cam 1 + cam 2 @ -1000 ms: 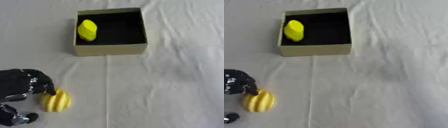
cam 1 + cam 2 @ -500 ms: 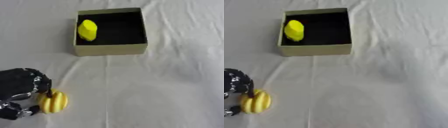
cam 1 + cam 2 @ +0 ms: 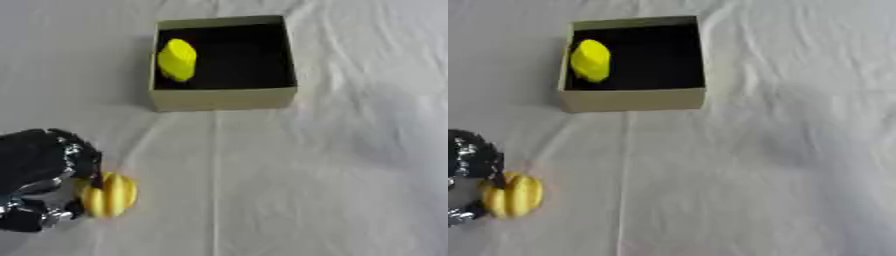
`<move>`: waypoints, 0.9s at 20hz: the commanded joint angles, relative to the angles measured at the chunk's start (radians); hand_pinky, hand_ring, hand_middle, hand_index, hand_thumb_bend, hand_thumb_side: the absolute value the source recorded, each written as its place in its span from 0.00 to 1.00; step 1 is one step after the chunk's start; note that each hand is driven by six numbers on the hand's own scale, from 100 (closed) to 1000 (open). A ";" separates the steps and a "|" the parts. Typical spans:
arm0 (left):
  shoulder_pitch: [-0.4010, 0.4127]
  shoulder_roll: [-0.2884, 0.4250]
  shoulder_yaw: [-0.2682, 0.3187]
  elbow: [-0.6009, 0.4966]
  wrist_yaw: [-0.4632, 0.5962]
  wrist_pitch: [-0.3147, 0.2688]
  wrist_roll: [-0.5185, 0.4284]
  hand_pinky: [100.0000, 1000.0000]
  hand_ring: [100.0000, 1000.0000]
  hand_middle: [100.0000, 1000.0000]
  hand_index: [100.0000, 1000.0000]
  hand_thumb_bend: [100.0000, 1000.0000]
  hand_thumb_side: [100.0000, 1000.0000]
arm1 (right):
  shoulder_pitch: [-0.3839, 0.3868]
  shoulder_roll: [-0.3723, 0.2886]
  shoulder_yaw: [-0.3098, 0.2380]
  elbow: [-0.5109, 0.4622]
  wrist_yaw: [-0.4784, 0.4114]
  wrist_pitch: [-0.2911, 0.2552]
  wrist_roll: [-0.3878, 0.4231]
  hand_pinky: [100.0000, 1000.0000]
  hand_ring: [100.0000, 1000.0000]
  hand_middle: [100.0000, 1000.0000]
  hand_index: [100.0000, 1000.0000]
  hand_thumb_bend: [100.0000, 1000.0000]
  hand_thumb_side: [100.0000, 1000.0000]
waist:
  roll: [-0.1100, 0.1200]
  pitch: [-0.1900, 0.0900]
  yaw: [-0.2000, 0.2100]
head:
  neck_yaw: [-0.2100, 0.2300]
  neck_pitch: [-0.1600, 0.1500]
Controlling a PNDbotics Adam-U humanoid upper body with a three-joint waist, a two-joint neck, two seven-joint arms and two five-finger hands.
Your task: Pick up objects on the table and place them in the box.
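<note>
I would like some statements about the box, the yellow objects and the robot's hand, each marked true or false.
1. The box already holds a yellow object. True.
2. The ribbed yellow object lies inside the box. False: it is on the white cloth, near the lower left corner.
3. The left hand is at the ribbed yellow object, with fingers curled on it. True.
4. The right hand is reaching into the box. False: no right hand shows in either view.
5. The box is closed with a lid. False: it is open at the top, with a dark inside.
</note>
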 commanded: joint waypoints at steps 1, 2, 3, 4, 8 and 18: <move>-0.057 0.033 0.064 -0.010 0.066 -0.025 0.065 0.62 0.57 0.46 0.49 0.18 0.00 | 0.000 -0.024 -0.016 -0.016 -0.003 -0.010 -0.008 0.91 0.75 0.36 0.69 0.00 0.53 | 0.002 -0.028 0.002 | -0.006 0.002; -0.082 0.031 0.073 -0.010 0.094 -0.030 0.073 0.62 0.57 0.46 0.49 0.15 0.00 | 0.002 -0.026 -0.016 -0.016 -0.002 -0.013 -0.009 0.91 0.74 0.36 0.69 0.00 0.53 | 0.003 -0.030 0.003 | -0.008 0.003; -0.110 0.027 0.082 -0.010 0.126 -0.029 0.077 0.62 0.56 0.46 0.49 0.14 0.00 | 0.003 -0.028 -0.016 -0.016 -0.002 -0.016 -0.011 0.91 0.74 0.36 0.69 0.00 0.53 | 0.004 -0.031 0.004 | -0.009 0.003; -0.137 0.022 0.090 -0.010 0.158 -0.025 0.077 0.61 0.56 0.45 0.48 0.12 0.00 | 0.003 -0.030 -0.016 -0.016 -0.003 -0.017 -0.011 0.91 0.74 0.36 0.69 0.00 0.53 | 0.005 -0.033 0.005 | -0.010 0.002; -0.236 -0.001 0.099 -0.010 0.258 0.000 0.035 0.61 0.55 0.45 0.48 0.09 0.00 | 0.005 -0.033 -0.014 -0.016 -0.004 -0.017 -0.009 0.90 0.74 0.36 0.69 0.00 0.53 | 0.009 -0.037 0.004 | -0.011 0.000; -0.421 -0.127 0.074 -0.003 0.366 0.111 -0.077 0.61 0.54 0.46 0.48 0.00 0.00 | -0.002 -0.035 -0.012 -0.016 -0.016 -0.010 -0.003 0.90 0.74 0.35 0.69 0.00 0.53 | 0.011 -0.041 -0.009 | 0.005 -0.009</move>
